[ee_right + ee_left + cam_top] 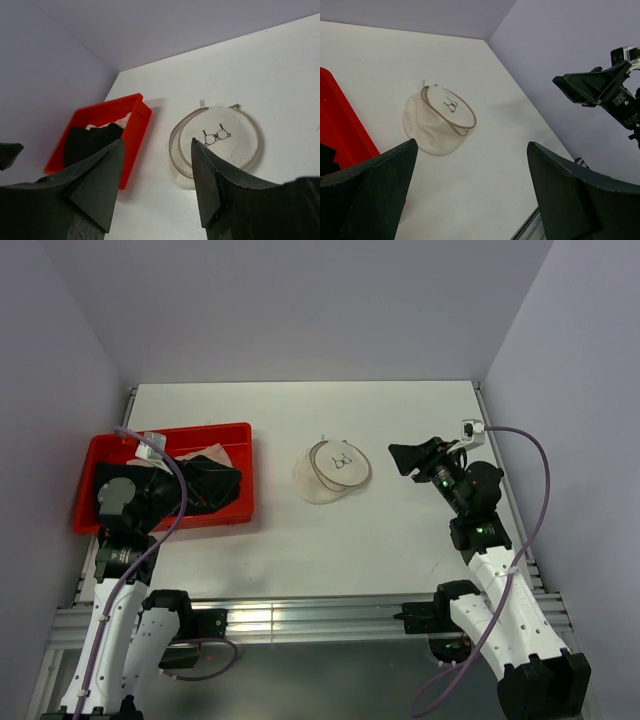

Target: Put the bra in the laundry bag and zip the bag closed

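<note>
The laundry bag [331, 474] is a small round whitish mesh drum in the middle of the table, with a small black bra drawing on its lid. It also shows in the left wrist view [437, 123] and the right wrist view [218, 140], where the lid sits askew on the zipper rim. The black bra [213, 481] lies in the red tray [238, 436]; it also shows in the right wrist view [88, 142]. My left gripper [472, 145] is open and empty, above the tray [182, 490]. My right gripper [157, 141] is open and empty, held above the table right of the bag [405, 458].
The red tray [136, 122] stands at the table's left edge; its corner shows in the left wrist view [342, 131]. Grey walls close in the back and both sides. A metal rail [320, 618] runs along the near edge.
</note>
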{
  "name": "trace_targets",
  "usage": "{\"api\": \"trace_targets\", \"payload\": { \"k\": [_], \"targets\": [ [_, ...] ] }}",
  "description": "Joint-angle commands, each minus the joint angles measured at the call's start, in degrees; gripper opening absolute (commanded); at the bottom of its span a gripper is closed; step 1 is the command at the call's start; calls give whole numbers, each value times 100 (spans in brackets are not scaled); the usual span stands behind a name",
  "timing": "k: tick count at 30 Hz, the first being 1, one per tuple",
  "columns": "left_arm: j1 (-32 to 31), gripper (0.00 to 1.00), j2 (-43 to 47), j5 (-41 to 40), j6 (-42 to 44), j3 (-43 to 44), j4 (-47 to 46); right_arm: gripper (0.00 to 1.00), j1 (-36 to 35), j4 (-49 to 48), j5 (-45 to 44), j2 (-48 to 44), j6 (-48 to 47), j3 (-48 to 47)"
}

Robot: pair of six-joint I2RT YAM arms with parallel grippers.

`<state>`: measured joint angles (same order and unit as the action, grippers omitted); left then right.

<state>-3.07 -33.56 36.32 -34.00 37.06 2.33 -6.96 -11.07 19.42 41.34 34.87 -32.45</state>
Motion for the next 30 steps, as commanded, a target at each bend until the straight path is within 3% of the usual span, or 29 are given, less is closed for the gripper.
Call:
{"api": "trace_targets", "payload": {
  "k": [1,5,7,10,13,14,15,17,18,19,21,26,30],
  "targets": [
    [35,99,-19,-63,113,276,92,63,11,-212,62,119,-68,-113],
    [35,96,-1,-29,-394,162,-170,60,11,60,-8,260,-200,-227],
    [26,99,77,68,-860,-292,-1166,58,-24,114,-61,321,-252,-227],
    [-70,99,-219,218,-1740,-743,-2189,51,-68,254,-219,418,-288,-227],
    [-710,99,-789,-62,-1734,-569,-2202,38,-112,220,-316,576,-166,-96],
    [-982,99,-905,-255,-1524,-490,-2106,38,-130,2,-333,638,-87,1],
    [-1664,99,-1028,-526,-1374,-385,-1983,37,-165,-61,-325,717,-25,89],
    [-2388,87,-1424,-1659,-936,28,-1467,35,-209,-45,-482,1006,11,238],
    [-3009,74,-1582,-2054,-837,282,-1333,33,-235,-36,-779,1077,-7,282],
    [-3259,67,-1931,-2737,-784,397,-1236,29,-244,-18,-921,1243,2,318],
    [-3812,55,-2311,-3295,-749,565,-1077,28,-279,-71,-1141,1393,11,335],
    [-4447,54,-3744,-4858,-836,1119,-874,28,-455,-97,-1625,1965,-24,257],
    [-4544,61,-4535,-5424,-968,1391,-953,31,-666,-88,-1758,2456,-68,134]
  ]
}}
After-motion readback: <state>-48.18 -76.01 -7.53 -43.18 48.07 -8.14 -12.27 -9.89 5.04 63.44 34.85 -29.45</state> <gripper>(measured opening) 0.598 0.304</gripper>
